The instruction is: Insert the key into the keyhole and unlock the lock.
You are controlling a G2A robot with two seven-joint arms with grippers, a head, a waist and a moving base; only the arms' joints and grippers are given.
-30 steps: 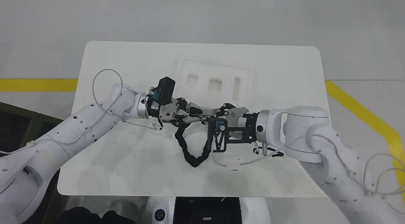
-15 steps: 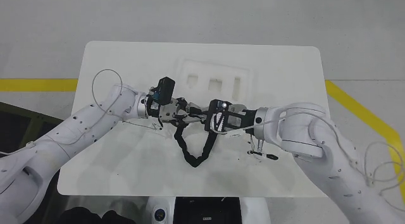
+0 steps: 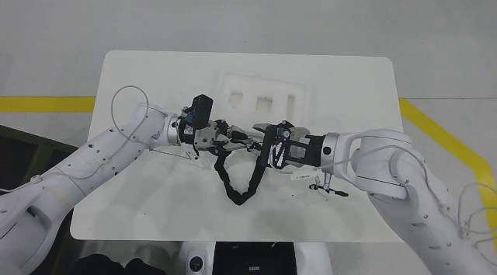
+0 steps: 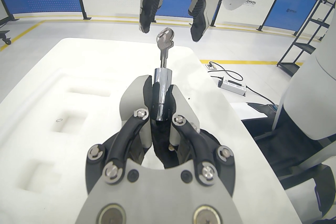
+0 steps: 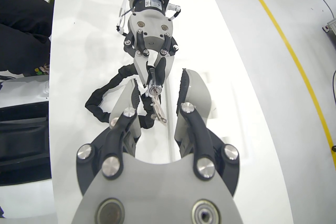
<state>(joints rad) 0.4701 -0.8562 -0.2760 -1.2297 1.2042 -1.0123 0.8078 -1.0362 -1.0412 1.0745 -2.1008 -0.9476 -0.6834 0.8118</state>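
1. Table point(image 3: 140, 81): white with rounded corners, it occupies the centre of the top view.

2. Foam tray point(image 3: 233, 85): white with three rectangular recesses. It lies on the upper centre of the table, just above the two grippers in the top view.

3. Left gripper point(image 3: 230, 134): it enters from the left of the top view and ends at frame centre. Its fingers are pressed onto the lock cylinder point(image 4: 162, 78), one pad on each side.

4. Right gripper point(image 3: 260, 139): it enters from the right and faces the left gripper tip to tip at frame centre. Its fingers are spread, one on each side of the key head, with a gap on both sides. Nothing is pinched.

5. Chain point(image 3: 233, 186): black and sleeved. It runs from the cylinder and loops over the table toward the lower centre of the top view.

6. Lock cylinder: chrome. It projects from the left gripper's fingertips toward the right gripper.

7. Key point(image 4: 165, 41): silver. The blade is seated in the keyhole point(image 5: 155, 89) at the cylinder's end face. The head protrudes between the right gripper's fingers and carries a small ring.
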